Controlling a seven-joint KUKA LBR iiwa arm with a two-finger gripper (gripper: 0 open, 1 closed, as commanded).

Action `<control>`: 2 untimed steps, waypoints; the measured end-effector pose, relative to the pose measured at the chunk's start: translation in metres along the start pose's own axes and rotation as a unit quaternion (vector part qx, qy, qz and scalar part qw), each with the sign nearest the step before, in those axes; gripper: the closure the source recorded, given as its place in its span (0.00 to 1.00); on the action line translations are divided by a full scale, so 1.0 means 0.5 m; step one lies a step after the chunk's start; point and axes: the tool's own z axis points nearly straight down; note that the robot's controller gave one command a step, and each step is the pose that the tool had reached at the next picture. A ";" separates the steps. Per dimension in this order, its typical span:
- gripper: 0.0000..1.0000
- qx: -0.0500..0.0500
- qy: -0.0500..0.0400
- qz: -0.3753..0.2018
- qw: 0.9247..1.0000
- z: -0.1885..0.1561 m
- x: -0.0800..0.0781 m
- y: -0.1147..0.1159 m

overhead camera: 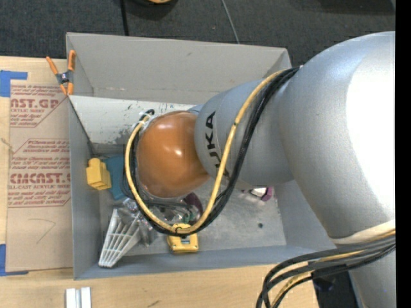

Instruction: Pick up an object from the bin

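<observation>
Low in the bin [82,249], arm [270,140] steeply downward, orange wrist cover [167,154] leftmost.

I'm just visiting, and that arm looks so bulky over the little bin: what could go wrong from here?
1. The orange wrist cover hides what lies under it, so a grab there may miss or catch two things.
2. The white slotted piece and the yellow piece beside it lie close by the looping cables; these might snag or nudge them.

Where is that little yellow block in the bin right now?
In the camera view, the yellow block lies by the bin's left wall, beside a teal thing and above a white slotted piece.
</observation>
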 end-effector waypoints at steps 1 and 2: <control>1.00 -0.001 -0.001 0.000 1.000 -0.020 -0.001 0.001; 1.00 -0.001 0.001 0.000 1.000 -0.045 0.000 0.002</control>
